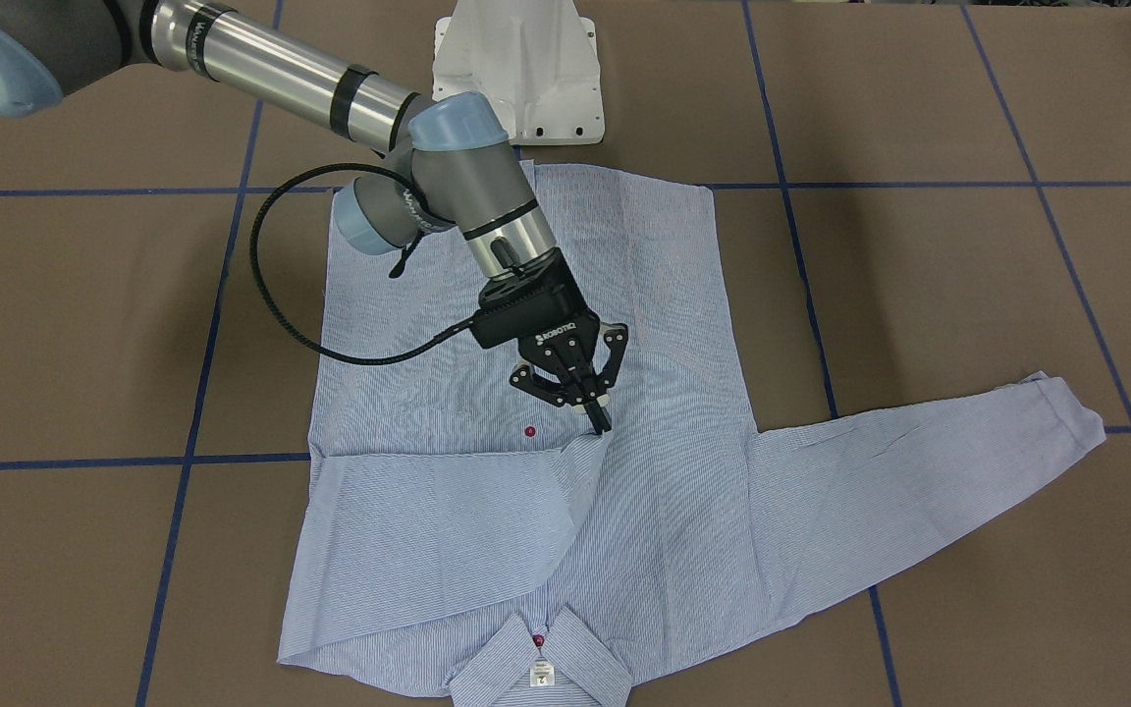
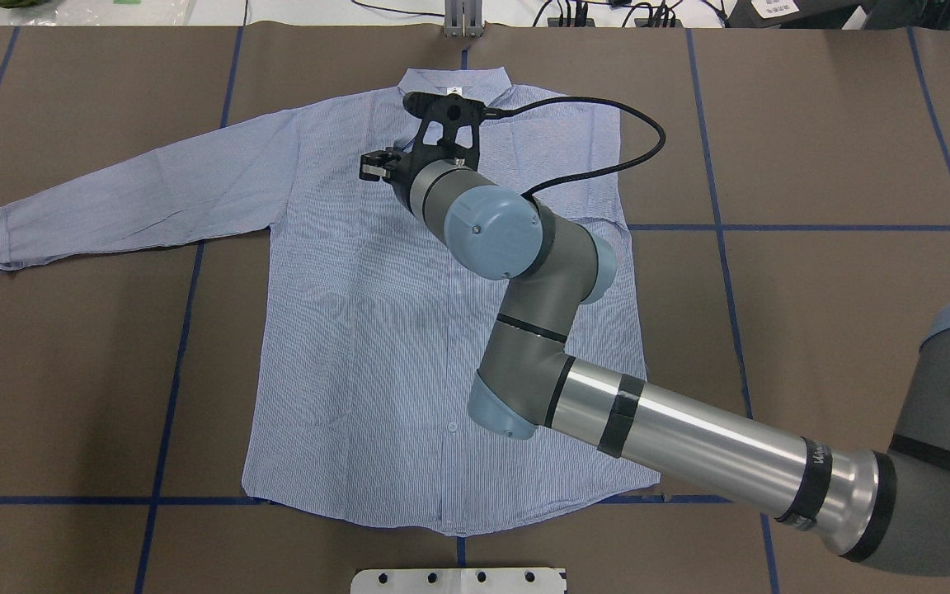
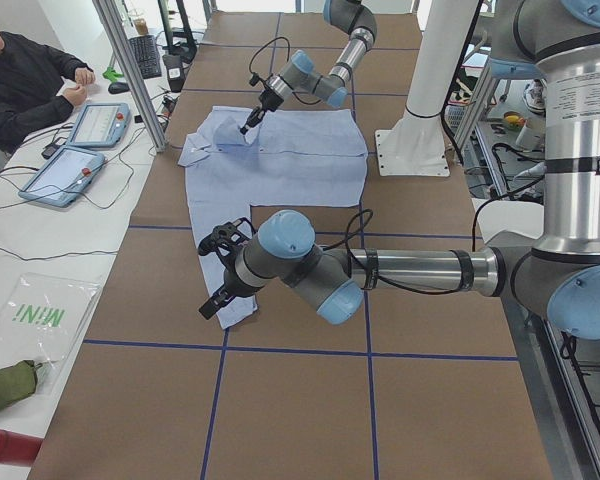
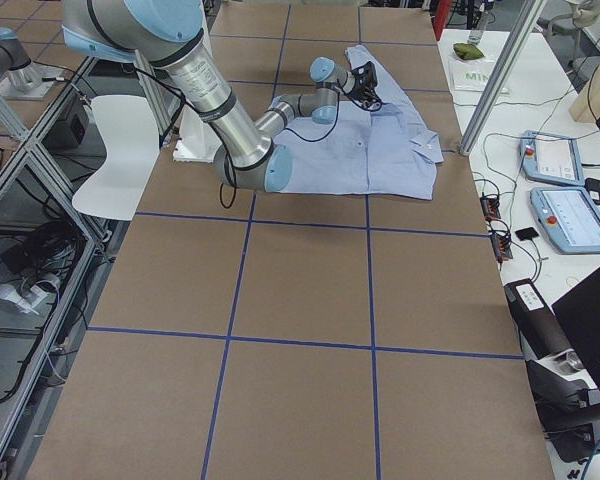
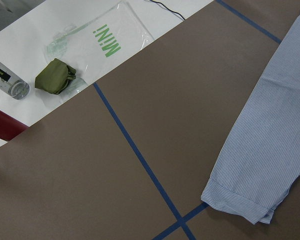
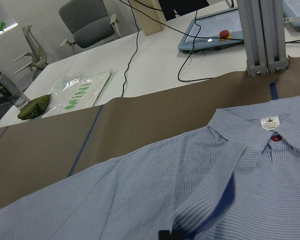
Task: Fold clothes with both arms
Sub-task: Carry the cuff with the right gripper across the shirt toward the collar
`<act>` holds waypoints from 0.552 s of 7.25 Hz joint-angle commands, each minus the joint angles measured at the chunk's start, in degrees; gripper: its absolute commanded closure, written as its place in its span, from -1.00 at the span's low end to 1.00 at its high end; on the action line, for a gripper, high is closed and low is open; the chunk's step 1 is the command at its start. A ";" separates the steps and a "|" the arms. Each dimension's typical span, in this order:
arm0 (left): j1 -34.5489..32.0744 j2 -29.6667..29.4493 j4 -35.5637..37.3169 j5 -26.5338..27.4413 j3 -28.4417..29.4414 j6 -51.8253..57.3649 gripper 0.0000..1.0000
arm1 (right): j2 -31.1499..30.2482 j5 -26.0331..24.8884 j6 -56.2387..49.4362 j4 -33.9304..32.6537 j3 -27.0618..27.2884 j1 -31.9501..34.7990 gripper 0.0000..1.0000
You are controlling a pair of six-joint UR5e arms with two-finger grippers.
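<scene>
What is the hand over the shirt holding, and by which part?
The right hand pinches the shirt by the cuff end of its folded-over sleeve.

The brown bench (image 5: 80,180) fills most of the view, marked with blue tape lines (image 5: 135,150) that cross near the bottom edge. From the right edge a sleeve (image 5: 272,125) of the light blue, finely white-striped shirt (image 5: 295,75) lies flat, running down to its cuff (image 5: 240,202). The cuff lies over one tape line just beside the crossing, its end slightly doubled over. Past the bench's far edge is a white surface (image 5: 35,30) with a clear plastic bag (image 5: 97,35) printed "MINI" in green. An olive green cloth bundle (image 5: 55,76) touches the bag's corner. A clear bottle (image 5: 7,82) lies near the bundle, and a dark red object (image 5: 2,127) shows at the left edge.
</scene>
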 commanded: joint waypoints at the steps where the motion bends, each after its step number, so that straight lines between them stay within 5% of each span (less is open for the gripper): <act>1: 0.00 0.00 0.02 0.00 0.09 -0.04 -1.00 | 2.67 -0.86 0.04 -6.97 -1.82 -2.13 1.00; 4: 0.00 0.00 0.02 0.09 0.44 -0.04 -1.00 | 11.35 -0.94 -3.19 -38.39 -2.17 -3.54 1.00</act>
